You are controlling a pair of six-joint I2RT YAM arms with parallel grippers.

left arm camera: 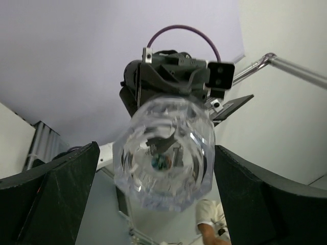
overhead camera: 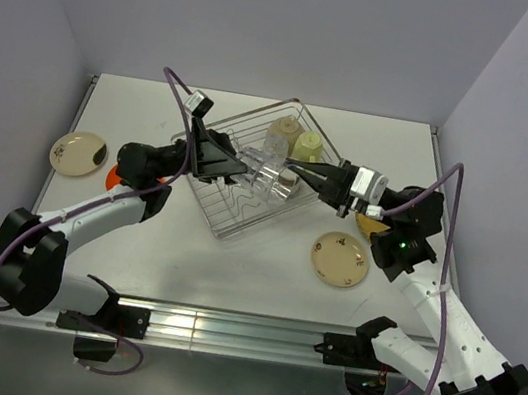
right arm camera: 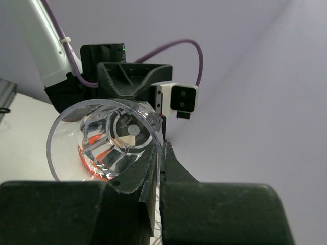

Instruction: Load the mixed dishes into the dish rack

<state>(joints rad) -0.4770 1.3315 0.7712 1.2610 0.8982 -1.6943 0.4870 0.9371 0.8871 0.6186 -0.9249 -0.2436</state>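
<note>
The dish rack, a silver wire basket, stands mid-table. My right gripper is shut on the rim of a clear glass and holds it on its side over the rack. In the right wrist view one finger is inside the glass and one outside, gripper. My left gripper is open facing the glass's base. In the left wrist view its fingers stand wide on either side of the glass. A pale-green mug and a pale cup sit in the rack's far corner.
A cream plate lies at the left and an orange plate shows partly under my left arm. A cream speckled plate lies right of the rack. A yellow plate is mostly hidden under my right arm. Walls close in on three sides.
</note>
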